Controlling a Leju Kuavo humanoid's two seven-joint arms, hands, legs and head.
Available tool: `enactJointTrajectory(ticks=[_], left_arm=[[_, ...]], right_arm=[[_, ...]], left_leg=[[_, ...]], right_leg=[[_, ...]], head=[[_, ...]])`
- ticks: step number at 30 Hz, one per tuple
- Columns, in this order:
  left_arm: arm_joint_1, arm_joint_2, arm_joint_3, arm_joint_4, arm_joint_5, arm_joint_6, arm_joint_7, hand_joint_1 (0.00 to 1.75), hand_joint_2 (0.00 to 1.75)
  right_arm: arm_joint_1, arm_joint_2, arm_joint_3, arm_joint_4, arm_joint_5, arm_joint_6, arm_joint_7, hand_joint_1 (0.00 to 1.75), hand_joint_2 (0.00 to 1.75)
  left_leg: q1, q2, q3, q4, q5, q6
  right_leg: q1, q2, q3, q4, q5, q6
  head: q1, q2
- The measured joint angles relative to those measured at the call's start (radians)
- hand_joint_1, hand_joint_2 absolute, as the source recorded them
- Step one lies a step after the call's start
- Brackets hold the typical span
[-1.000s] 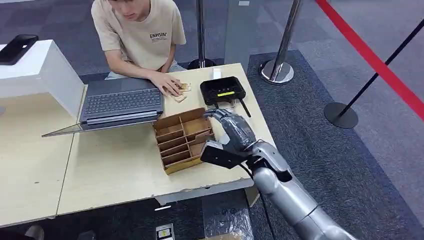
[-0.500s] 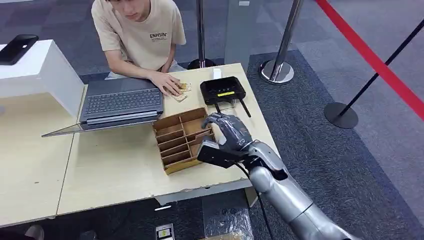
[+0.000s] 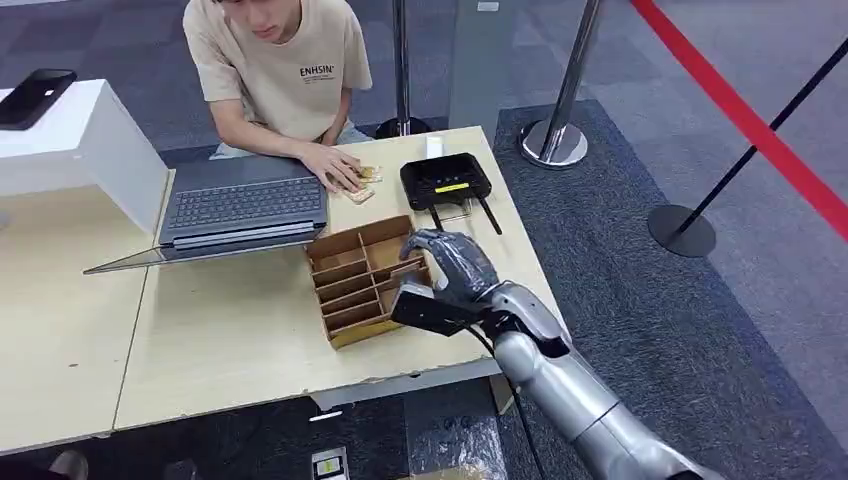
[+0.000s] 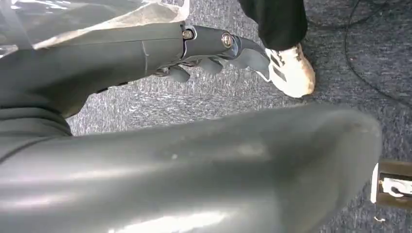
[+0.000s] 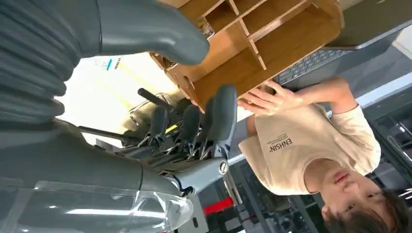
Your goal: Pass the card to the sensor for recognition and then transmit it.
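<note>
Two small tan cards (image 3: 361,195), flat and rectangular, lie on the table (image 3: 230,340) beside the laptop (image 3: 245,205). Both sit at the person's fingertips, partly covered. Surface detail too small to make out.

Black sensor (image 3: 446,182) sits just right of the cards, with two thin antennas pointing toward the robot. It has a yellow strip on top, text unreadable.

Right hand (image 3: 455,262) hovers over the right edge of the wooden divider box (image 3: 365,280). Thumb and fingers are spread apart and curved, nothing between them. In the right wrist view the box's compartments lie between thumb and fingers. A small pale item lies in one slot by the thumb; cannot tell if it is a card. The black wrist module hides the box's near right corner in the head view.

Left hand (image 4: 214,48) hangs over grey carpet, fingers loosely extended, empty. A white shoe (image 4: 291,70) shows just past it.

Beige shirt (image 3: 290,70) reads "ENHSIN". Person's head is cut off by the frame top. A dark phone (image 3: 35,97) rests on a white box (image 3: 90,150) at the left, screen blank.
</note>
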Motion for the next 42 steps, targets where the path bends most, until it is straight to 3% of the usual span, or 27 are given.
enactJointTrajectory(ticks=[1, 2, 7, 13, 19, 25, 34, 35, 36, 42], left_arm=[[0.000, -0.001, 0.000, 0.000, -0.002, -0.001, 0.000, 0.00, 0.00], [0.000, -0.002, 0.000, 0.000, -0.003, -0.001, 0.001, 0.00, 0.00], [-0.005, -0.006, -0.001, 0.000, -0.014, -0.003, 0.013, 0.00, 0.00], [-0.014, -0.012, -0.005, -0.001, -0.024, -0.009, 0.016, 0.00, 0.00], [-0.016, -0.019, -0.010, -0.001, -0.026, -0.010, 0.018, 0.00, 0.00], [-0.016, -0.022, -0.010, -0.001, -0.022, -0.010, 0.018, 0.00, 0.00], [-0.016, -0.023, -0.010, -0.001, -0.020, -0.011, 0.018, 0.00, 0.00], [-0.016, -0.023, -0.010, -0.001, -0.020, -0.011, 0.018, 0.00, 0.00], [-0.016, -0.023, -0.011, -0.001, -0.021, -0.011, 0.018, 0.00, 0.00], [-0.017, -0.023, -0.011, -0.001, -0.021, -0.011, 0.018, 0.00, 0.00]], right_arm=[[-0.004, 0.000, 0.001, 0.005, 0.001, -0.002, -0.001, 1.19, 1.75], [-0.010, 0.002, 0.003, 0.013, 0.002, -0.005, -0.002, 1.19, 1.75], [-0.049, 0.010, 0.010, 0.057, 0.013, -0.011, -0.010, 1.03, 1.75], [-0.123, 0.026, 0.019, 0.132, 0.034, -0.013, -0.020, 1.06, 1.75], [-0.166, 0.040, 0.029, 0.212, 0.040, -0.014, -0.035, 0.94, 1.75], [-0.169, 0.049, 0.037, 0.268, 0.032, -0.022, -0.037, 1.10, 1.75], [-0.166, 0.052, 0.040, 0.297, 0.024, -0.031, -0.043, 0.96, 1.75], [-0.165, 0.053, 0.041, 0.306, 0.024, -0.032, -0.043, 1.06, 1.75], [-0.162, 0.055, 0.042, 0.326, 0.023, -0.037, -0.044, 1.34, 1.75], [-0.158, 0.061, 0.042, 0.354, 0.024, -0.047, -0.047, 1.26, 1.75]], left_leg=[[0.000, 0.000, 0.000, 0.000, 0.000, 0.000], [0.000, 0.000, 0.000, 0.000, 0.000, 0.000], [0.000, 0.000, 0.000, 0.000, 0.000, 0.000], [0.000, 0.000, 0.000, 0.000, 0.000, 0.000], [0.000, 0.000, 0.000, 0.000, 0.000, 0.000], [0.000, 0.000, 0.000, 0.000, 0.000, 0.000], [0.000, 0.000, 0.000, 0.000, 0.000, 0.000], [0.000, 0.000, 0.000, 0.000, 0.000, 0.000], [0.000, 0.000, 0.000, 0.000, 0.000, 0.000], [0.000, 0.000, 0.000, 0.000, 0.000, 0.000]], right_leg=[[0.000, 0.000, 0.000, 0.000, 0.000, 0.000], [0.000, 0.000, 0.000, 0.000, 0.000, 0.000], [0.000, 0.000, 0.000, 0.000, 0.000, 0.000], [0.000, 0.000, 0.000, 0.000, 0.000, 0.000], [0.000, 0.000, 0.000, 0.000, 0.000, 0.000], [0.000, 0.000, 0.000, 0.000, 0.000, 0.000], [0.000, 0.000, 0.000, 0.000, 0.000, 0.000], [0.000, 0.000, 0.000, 0.000, 0.000, 0.000], [0.000, 0.000, 0.000, 0.000, 0.000, 0.000], [0.000, 0.000, 0.000, 0.000, 0.000, 0.000]], head=[[0.000, 0.000], [0.000, 0.000], [0.000, 0.000], [0.000, 0.000], [0.000, 0.000], [0.000, 0.000], [0.000, 0.000], [0.000, 0.000], [0.000, 0.000], [0.000, 0.000]])
